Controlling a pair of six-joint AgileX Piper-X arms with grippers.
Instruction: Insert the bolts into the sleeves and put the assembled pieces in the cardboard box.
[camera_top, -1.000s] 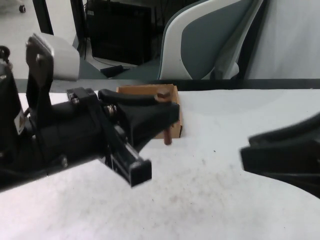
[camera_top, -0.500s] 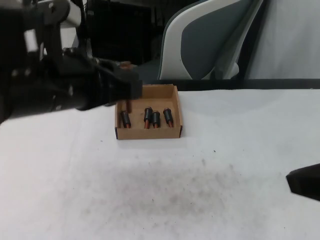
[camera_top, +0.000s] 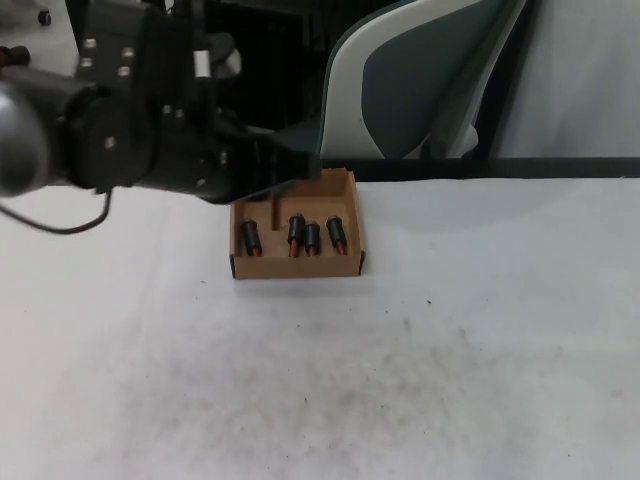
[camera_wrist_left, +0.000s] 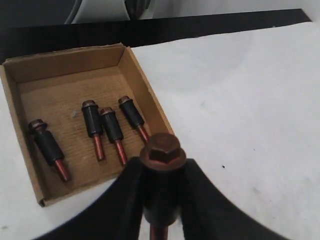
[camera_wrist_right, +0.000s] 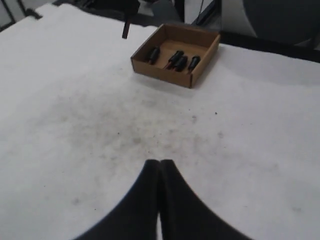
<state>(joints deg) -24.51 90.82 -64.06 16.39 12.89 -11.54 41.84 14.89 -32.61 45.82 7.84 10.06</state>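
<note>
White bench top (camera_top: 450, 350) stretches before us, with an office chair (camera_top: 420, 80) behind it. We see the cardboard box (camera_top: 296, 266) near the far edge — four assembled pieces (camera_top: 312, 238), bolts in black sleeves, lie side by side on its floor. We find the left gripper (camera_wrist_left: 162, 200) clamped on a fifth piece (camera_wrist_left: 162, 155), held upright, head up, above the box. We see the right gripper (camera_wrist_right: 160, 172) high over the bench, well apart from the box — its fingers pressed together
</note>
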